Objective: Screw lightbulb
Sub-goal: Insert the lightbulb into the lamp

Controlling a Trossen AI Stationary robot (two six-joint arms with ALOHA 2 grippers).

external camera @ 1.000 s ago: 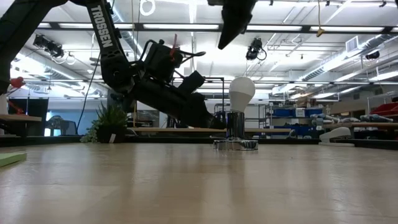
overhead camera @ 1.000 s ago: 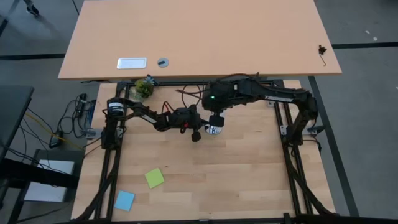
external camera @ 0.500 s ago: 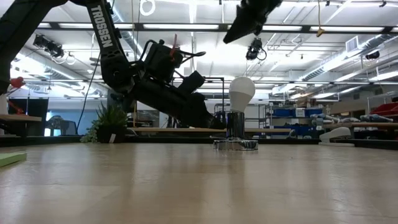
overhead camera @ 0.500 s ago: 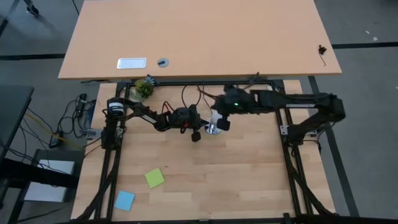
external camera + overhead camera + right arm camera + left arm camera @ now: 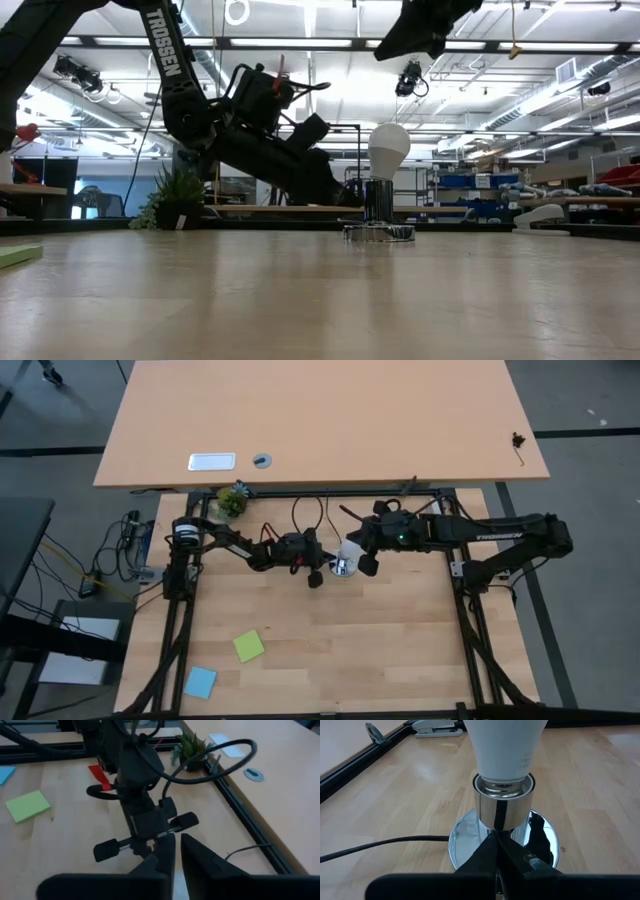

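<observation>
The white lightbulb [image 5: 389, 148] stands upright with its base in a silver socket [image 5: 502, 802], which rises from a round silver disc [image 5: 465, 837] near the table's far middle. My left gripper [image 5: 496, 836] is shut and lies low, reaching the socket from the table's left. My right gripper [image 5: 425, 28] hangs high above and to the right of the bulb [image 5: 348, 550]. It slants down toward the left arm, with a narrow gap between its fingers [image 5: 167, 850] and nothing in it. My left gripper comes in nearly level from the table's left. Its shut fingertips are at the side of the socket [image 5: 496, 827], a little above the disc. I cannot tell whether anything is pinched between them. The disc sits flat on the table.
A black cord [image 5: 380, 845] runs from the disc toward the table's far edge. A green note [image 5: 249, 646] and a blue note [image 5: 200, 681] lie near the front left. A small plant [image 5: 231, 501] stands at the far left corner. Black frame rails border the table.
My right gripper has drawn back from above the bulb toward the table's right edge. It has tipped from pointing steeply down to slanting more level. The bulb, the socket and my left gripper have kept still.
</observation>
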